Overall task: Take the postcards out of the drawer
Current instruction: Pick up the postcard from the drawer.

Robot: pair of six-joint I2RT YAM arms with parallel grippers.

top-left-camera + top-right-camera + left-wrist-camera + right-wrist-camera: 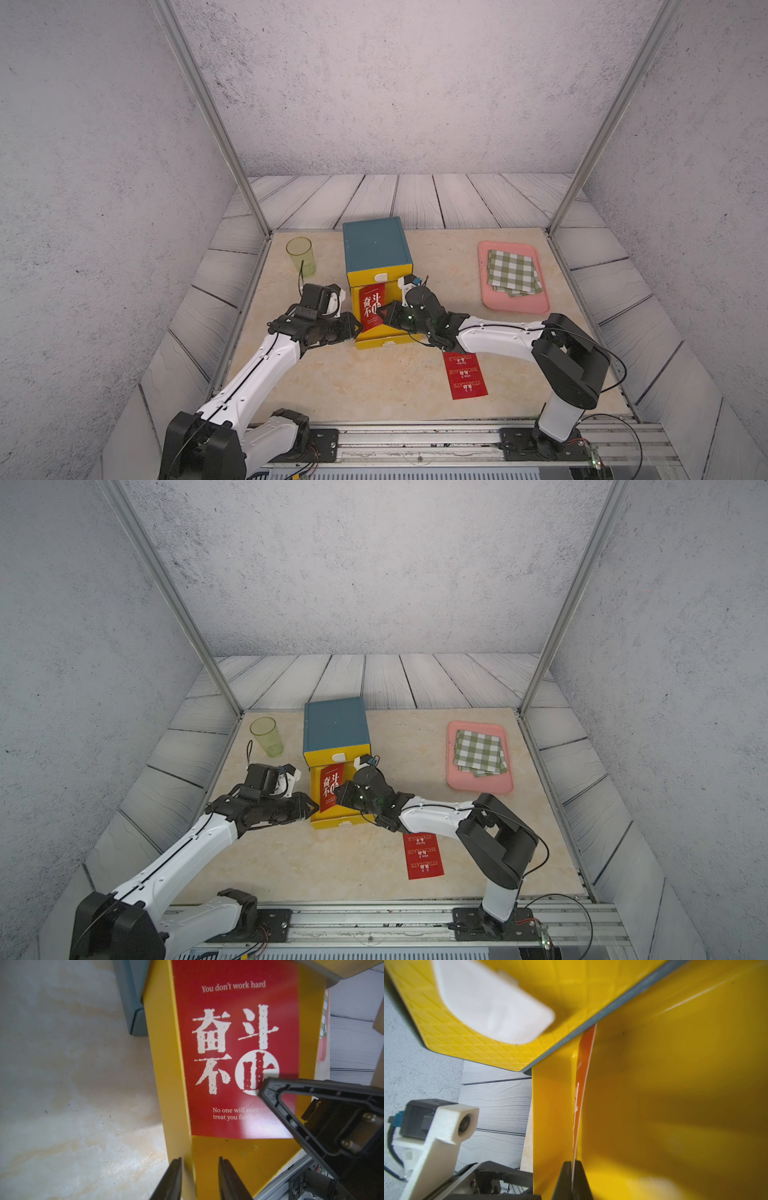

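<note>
Centrally, near the bench's (332, 386) back edge stands a blue-and-yellow cabinet (374, 245). A pink tray (519, 308) holding a checked cloth (513, 272) sits toward the back right corner, and a green cup (300, 255) at the back left. The cabinet's drawer (384, 340) is pulled out with the leaning postcard (370, 305) tilted inside. The flat postcard (465, 376) lies toward the front right, its far end hidden under the right arm. Both arms reach in low. The left claw (199, 1178) stands parted astride the drawer's side wall, while the right claw (573, 1176) pinches the leaning postcard's edge.

Red postcard (371, 309) in drawer (374, 341), another (464, 376) on tabletop (332, 382)
</note>
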